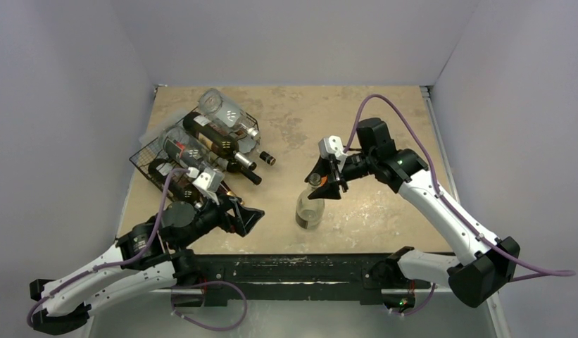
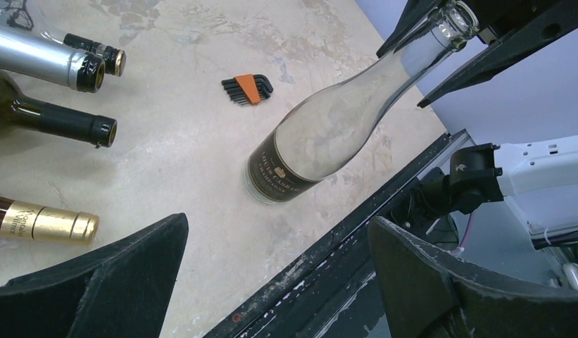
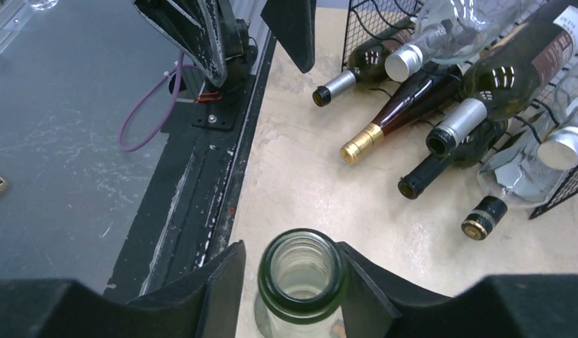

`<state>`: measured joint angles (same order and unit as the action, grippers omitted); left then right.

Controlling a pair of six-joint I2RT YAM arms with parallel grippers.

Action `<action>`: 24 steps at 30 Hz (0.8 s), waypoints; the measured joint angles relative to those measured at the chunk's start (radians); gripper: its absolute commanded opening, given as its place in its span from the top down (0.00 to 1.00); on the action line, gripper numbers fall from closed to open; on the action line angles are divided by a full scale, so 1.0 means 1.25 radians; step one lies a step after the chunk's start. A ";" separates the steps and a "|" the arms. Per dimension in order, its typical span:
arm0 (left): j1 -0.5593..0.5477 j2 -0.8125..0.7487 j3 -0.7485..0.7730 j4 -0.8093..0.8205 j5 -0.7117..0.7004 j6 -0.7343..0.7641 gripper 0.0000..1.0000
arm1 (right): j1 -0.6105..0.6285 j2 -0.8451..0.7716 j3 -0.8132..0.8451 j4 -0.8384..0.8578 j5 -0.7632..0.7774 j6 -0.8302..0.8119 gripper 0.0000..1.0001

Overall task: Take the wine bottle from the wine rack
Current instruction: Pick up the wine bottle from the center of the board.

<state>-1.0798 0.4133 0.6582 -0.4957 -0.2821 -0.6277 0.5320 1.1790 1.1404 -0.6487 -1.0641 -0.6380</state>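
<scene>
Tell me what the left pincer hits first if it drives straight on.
Probably the upright clear bottle, its neck between the fingers of the right pincer. Depth is unclear: the open left pincer might graze the table first.

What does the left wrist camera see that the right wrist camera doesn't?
Only the left wrist camera: an orange and black hex key set lying on the table, and the dark label on the clear bottle.
Only the right wrist camera: the look straight down into that bottle's open mouth.
Both: the clear bottle with the right gripper around its neck, and a gold-topped bottle.
</scene>
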 measured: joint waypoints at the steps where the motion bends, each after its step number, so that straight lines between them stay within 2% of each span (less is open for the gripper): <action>1: 0.000 0.001 0.000 0.000 -0.001 0.001 0.00 | 0.000 0.000 0.000 0.002 0.001 0.000 0.58; 8: 0.000 0.035 0.025 -0.002 -0.016 0.077 0.00 | 0.000 0.000 0.000 0.012 0.005 0.002 0.91; 11: 0.016 0.071 0.070 0.006 -0.019 0.162 0.00 | 0.000 0.000 0.004 0.004 0.006 -0.002 1.00; 18: 0.163 0.250 0.226 0.055 0.055 0.318 0.00 | -0.038 0.020 0.074 -0.129 -0.002 -0.044 1.00; 24: 0.271 0.376 0.248 0.093 0.132 0.416 0.00 | -0.094 0.031 0.183 -0.229 0.002 -0.079 1.00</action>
<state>-0.7410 0.8829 0.9688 -0.3798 -0.1177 -0.1074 0.4149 1.2175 1.3697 -0.9352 -1.0618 -0.7364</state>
